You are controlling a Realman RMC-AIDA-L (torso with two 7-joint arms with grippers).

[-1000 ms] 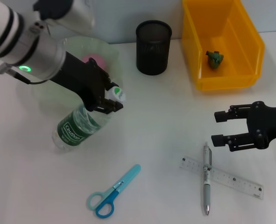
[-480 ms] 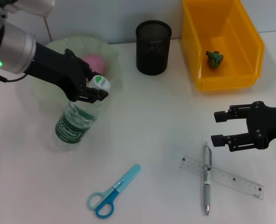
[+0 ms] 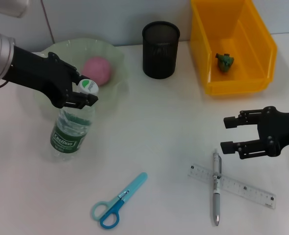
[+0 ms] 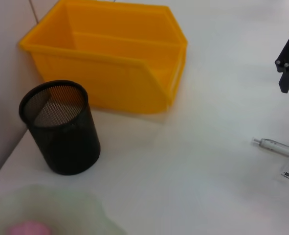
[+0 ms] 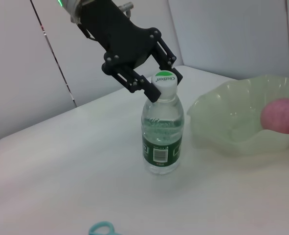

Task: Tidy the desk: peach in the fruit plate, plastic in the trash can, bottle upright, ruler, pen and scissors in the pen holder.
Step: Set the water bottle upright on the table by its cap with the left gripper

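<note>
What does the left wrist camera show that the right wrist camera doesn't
Only the left wrist view shows the yellow bin, the black mesh pen holder, the tip of the pen and, at the far edge, part of the right gripper.

Only the right wrist view shows the water bottle held at a tilt, with the left gripper closed on its white cap, plus a bit of the blue scissors handle.

Both show the pale green fruit plate with the pink peach inside.
</note>
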